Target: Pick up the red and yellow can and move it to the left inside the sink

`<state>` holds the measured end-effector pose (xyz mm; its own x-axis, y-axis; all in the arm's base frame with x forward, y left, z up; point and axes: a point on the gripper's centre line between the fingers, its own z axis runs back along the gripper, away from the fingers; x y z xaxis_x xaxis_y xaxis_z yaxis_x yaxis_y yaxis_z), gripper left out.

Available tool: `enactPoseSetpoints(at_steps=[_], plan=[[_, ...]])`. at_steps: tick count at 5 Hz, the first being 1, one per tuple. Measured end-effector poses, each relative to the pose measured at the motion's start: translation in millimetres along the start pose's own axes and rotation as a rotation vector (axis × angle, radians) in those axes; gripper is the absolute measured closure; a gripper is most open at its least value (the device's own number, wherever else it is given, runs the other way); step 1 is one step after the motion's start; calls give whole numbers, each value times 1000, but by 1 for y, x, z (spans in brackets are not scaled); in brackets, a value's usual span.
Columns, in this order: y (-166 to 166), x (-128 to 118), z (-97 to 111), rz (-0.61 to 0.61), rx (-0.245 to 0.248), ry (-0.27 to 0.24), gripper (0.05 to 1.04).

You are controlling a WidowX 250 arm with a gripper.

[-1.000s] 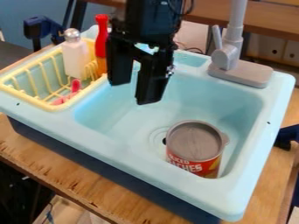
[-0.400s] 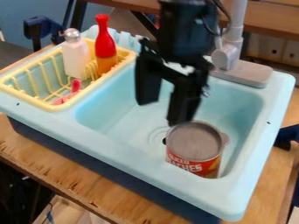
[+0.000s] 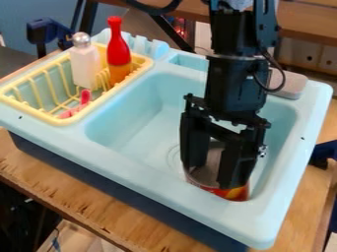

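Camera view: tin can with grey lid and red-and-yellow label stands upright on the floor of the light-blue plastic sink basin, by the near right corner. Black two-finger gripper directly over it, pointing down; fingers set wide apart, both overlapping the can's lid and upper side in this view, grey lid showing between them. Contact with the can: cannot tell. Can partly hidden by the fingers. Arm comes down from the top edge.

Basin holds the can. Left of the basin, a pale-yellow plastic dish rack is set into the sink unit. Rack contents: white shaker with silver cap, upright; red bottle with orange lower part, upright just beside it; small pink-red utensil, tilted, nearer the front rim.

Grey faucet base on the back rim, partly behind the arm. Sink unit sits on a light-brown wooden table.
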<state>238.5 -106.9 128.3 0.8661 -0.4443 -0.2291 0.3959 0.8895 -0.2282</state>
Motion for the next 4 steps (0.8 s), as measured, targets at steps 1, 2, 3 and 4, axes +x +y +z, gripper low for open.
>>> enactPoseSetpoints(at_steps=[1,2,3,4], plan=[[-10,5,-4,-10,6,27,82],[-12,7,-5,0,8,42,82],[-11,8,-6,11,19,58,82],[-11,8,-9,45,24,112,82]])
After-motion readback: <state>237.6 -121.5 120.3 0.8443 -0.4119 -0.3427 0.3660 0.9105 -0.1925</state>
